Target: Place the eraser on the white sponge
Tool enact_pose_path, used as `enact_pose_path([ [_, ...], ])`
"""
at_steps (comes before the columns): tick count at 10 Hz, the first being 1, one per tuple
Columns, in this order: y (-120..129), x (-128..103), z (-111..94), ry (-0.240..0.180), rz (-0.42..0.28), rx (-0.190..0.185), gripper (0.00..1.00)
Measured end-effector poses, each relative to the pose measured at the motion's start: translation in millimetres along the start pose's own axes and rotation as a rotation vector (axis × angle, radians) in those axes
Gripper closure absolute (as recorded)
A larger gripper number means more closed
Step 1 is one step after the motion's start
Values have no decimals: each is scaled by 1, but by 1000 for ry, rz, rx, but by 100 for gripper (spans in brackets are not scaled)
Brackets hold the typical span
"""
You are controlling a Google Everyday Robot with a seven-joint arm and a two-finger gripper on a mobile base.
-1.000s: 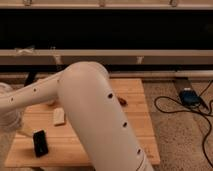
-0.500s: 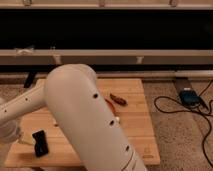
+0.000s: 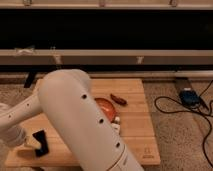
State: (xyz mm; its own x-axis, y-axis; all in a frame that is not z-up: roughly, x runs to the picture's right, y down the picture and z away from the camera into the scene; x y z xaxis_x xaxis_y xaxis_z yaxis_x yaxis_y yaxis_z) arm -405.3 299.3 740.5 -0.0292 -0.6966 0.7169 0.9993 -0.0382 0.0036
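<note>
The bulky white arm has shifted a little, baring an orange-red round object beside the thin reddish-brown tool. The flat black rectangular eraser stays at the near-left corner of the pale wooden board. The pale gripper hangs just left of it; whether it is wide or narrow I cannot tell.

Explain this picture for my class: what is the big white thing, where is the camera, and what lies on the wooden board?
One camera looks down at a wooden board on the floor; where it is mounted is unknown. The big white shape is a robot's arm, close to the lens. It bends to the lower left and ends in the gripper. Beside the gripper sits a black eraser. Further right are an orange-red round thing and a thin reddish-brown tool. The white sponge is not in sight; the arm may hide it. Nothing is plainly held.
</note>
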Motion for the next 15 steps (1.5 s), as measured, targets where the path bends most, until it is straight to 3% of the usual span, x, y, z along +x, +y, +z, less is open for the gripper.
enact_pose_path([
  [5, 25, 15, 5, -20, 91, -4, 20],
  [10, 37, 16, 13, -39, 129, -8, 21],
  [11, 36, 14, 15, -42, 126, -7, 26],
  [15, 43, 17, 13, -52, 159, 18, 66],
])
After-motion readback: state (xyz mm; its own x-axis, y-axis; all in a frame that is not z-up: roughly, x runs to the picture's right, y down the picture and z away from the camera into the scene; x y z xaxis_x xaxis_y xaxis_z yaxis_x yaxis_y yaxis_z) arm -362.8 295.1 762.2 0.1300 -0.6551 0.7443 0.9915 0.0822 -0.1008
